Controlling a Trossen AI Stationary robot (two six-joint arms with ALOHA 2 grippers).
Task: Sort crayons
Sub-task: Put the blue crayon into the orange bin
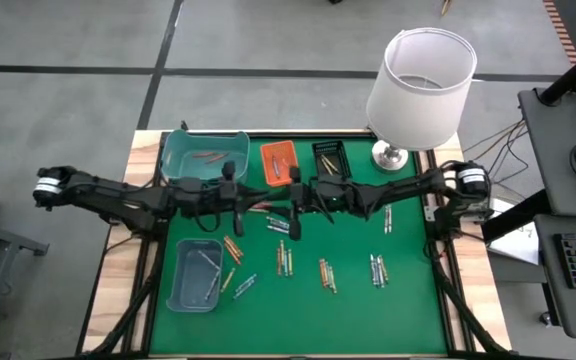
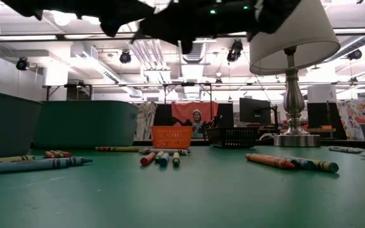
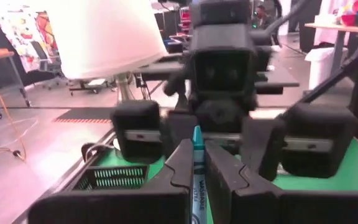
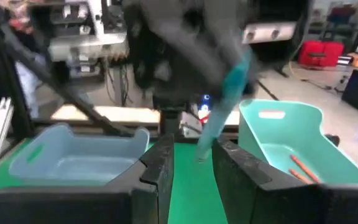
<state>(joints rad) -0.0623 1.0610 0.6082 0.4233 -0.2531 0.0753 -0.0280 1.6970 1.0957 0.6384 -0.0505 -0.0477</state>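
Both arms reach in from the sides and meet over the middle of the green mat (image 1: 408, 300), nearer its far edge.

The left gripper (image 3: 196, 177) has its jaws pinching a teal crayon (image 3: 197, 163), which stands up between the 2 fingers. In the right wrist view the same crayon (image 4: 225, 98) hangs tilted from the other arm, its lower tip just above the right gripper (image 4: 191, 163), whose jaws are spread a little with nothing between them. From above, the left gripper (image 1: 260, 194) and right gripper (image 1: 294, 212) sit almost tip to tip.

Loose crayons (image 1: 326, 274) lie in small groups across the middle of the mat, some near the right edge (image 1: 388, 219), and from table height several show lying flat (image 2: 289, 162).

A teal tray (image 1: 180, 155) at the far left corner holds a few orange crayons (image 1: 211, 157). A grey-blue tray (image 1: 181, 292) near the left edge holds some silvery ones. A small orange tray (image 1: 278, 163) and a black tray (image 1: 330, 158) stand along the far edge, with a lamp (image 1: 420, 85) at the far right corner.
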